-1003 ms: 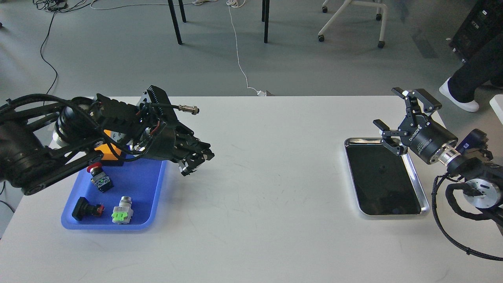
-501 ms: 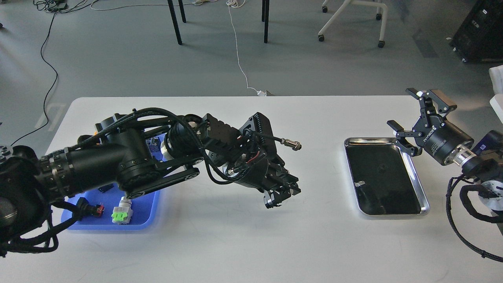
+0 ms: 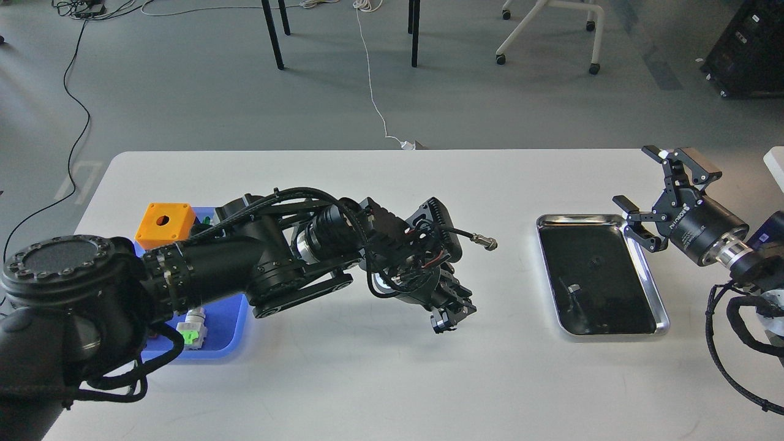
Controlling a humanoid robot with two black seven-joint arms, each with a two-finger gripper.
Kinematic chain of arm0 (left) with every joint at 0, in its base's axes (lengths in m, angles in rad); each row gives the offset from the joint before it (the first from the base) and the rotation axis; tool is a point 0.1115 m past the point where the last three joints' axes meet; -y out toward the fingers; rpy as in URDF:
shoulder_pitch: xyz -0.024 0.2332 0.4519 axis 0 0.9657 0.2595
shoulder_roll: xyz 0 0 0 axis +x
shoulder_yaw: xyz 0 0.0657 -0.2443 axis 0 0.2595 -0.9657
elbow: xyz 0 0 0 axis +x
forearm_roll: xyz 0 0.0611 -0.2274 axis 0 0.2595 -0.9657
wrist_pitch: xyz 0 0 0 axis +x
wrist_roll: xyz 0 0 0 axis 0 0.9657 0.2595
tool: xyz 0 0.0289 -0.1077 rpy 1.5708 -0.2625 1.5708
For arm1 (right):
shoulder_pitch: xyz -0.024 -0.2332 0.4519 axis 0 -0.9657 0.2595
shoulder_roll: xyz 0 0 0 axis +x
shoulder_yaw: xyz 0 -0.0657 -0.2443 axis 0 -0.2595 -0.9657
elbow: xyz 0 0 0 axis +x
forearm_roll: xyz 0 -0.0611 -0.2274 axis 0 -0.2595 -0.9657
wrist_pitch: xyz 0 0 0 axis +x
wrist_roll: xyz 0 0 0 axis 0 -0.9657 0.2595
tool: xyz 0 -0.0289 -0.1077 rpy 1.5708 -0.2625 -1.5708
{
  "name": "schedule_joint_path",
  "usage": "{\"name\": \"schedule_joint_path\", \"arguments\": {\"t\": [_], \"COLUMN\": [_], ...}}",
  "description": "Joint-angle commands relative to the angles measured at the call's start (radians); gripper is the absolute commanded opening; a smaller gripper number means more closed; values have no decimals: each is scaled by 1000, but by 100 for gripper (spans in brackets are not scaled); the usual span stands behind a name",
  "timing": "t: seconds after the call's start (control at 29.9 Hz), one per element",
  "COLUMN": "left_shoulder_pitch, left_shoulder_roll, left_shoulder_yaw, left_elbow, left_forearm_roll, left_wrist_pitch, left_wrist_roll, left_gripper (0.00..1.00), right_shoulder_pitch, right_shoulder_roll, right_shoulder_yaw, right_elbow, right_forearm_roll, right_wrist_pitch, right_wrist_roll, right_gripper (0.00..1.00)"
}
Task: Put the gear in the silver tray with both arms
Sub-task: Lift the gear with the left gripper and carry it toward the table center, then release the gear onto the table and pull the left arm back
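The silver tray [image 3: 576, 217] lies on the right side of the white table, its dark floor showing only reflections. My left gripper [image 3: 450, 313] hangs over the middle of the table, pointing down and to the right, about a hand's width left of the tray. Its fingers [image 3: 442, 320] are dark and close together, and I cannot make out a gear between them. My right gripper [image 3: 658, 187] is open and empty, held above the table just past the tray's far right corner.
A blue plastic tray [image 3: 228, 321] at the left is mostly hidden by my left arm. An orange box [image 3: 165, 222] and a white and green part [image 3: 191, 331] show in it. Chair and table legs stand on the floor beyond the table.
My left arm has swung right from over the blue tray to the table's middle, toward the silver tray. My right gripper has drawn back to the right, off the tray's corner.
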State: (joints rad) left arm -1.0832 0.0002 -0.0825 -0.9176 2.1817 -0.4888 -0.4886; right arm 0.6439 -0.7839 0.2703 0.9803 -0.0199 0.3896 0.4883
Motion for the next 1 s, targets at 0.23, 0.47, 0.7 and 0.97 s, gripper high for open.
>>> {"name": "schedule_joint_path", "arguments": {"t": [0.23, 0.47, 0.7, 0.97], "left_shoulder_pitch": [25, 49, 63, 57], "left_shoulder_roll": [0, 0, 0, 0], "left_shoulder_yaw": [12, 13, 9, -64], "left_elbow": [42, 39, 28, -46], "left_forearm_roll": [0, 0, 0, 0], "left_wrist_pitch": [0, 0, 0, 0], "left_wrist_roll": [0, 0, 0, 0], "left_gripper": [17, 24, 56, 85], "right_shoulder_pitch": [-1, -3, -3, -6], "right_shoulder_roll": [0, 0, 2, 0], "right_shoulder_yaw": [-2, -2, -2, 0], "right_elbow": [0, 0, -2, -2], "right_forearm_roll": [0, 0, 0, 0], "right_wrist_pitch": [0, 0, 0, 0], "right_wrist_roll": [0, 0, 0, 0], "right_gripper": [98, 98, 98, 98]}}
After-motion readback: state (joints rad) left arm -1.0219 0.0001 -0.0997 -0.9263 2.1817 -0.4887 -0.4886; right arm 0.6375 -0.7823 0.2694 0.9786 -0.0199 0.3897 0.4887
